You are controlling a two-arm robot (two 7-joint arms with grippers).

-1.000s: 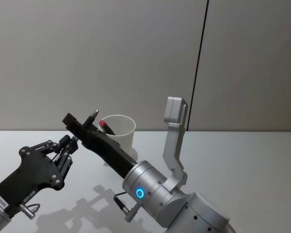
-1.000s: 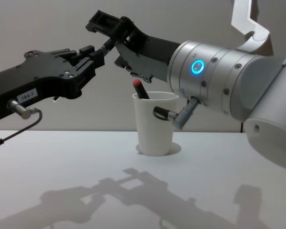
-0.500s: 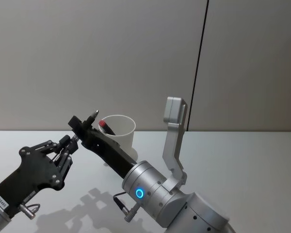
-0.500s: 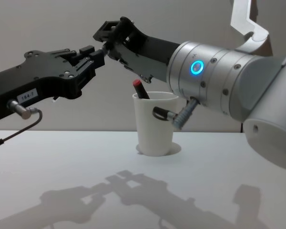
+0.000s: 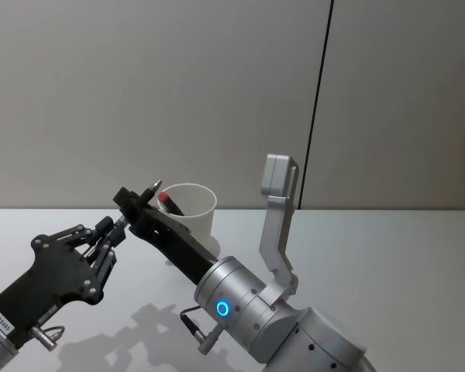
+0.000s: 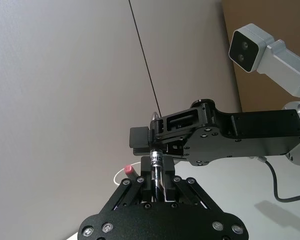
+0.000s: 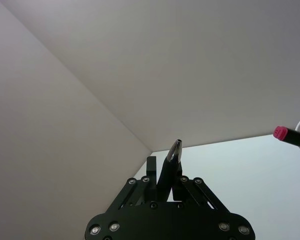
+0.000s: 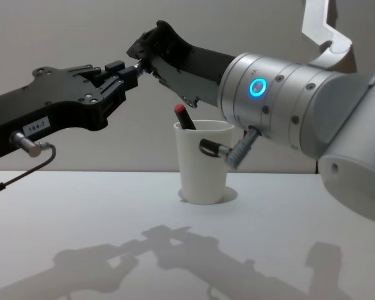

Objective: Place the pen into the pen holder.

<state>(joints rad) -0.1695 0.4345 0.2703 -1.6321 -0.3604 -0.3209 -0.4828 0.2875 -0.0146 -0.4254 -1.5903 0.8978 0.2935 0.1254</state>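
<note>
A dark pen (image 6: pixel 155 167) with a silver band and a metal tip (image 7: pixel 175 146) hangs in the air between my two grippers, left of the pen holder. My left gripper (image 5: pixel 115 225) is shut on its lower part. My right gripper (image 5: pixel 136 203) is shut on it higher up, with the tip sticking out past its fingers. The grippers meet fingertip to fingertip in the chest view, left gripper (image 8: pixel 128 75) against right gripper (image 8: pixel 144 53). The pen holder (image 8: pixel 203 169), a plain white paper cup, stands upright on the table below and right of them.
A red-capped marker (image 8: pixel 182 115) leans inside the pen holder (image 5: pixel 194 205), its cap above the rim. The pale table (image 8: pixel 81 219) carries the arms' shadows. A grey wall with a dark vertical seam (image 5: pixel 318 108) stands behind.
My right gripper has stayed in place and closed its fingers on the pen. The pen tip dropped a little. The left gripper and the cup have stayed put.
</note>
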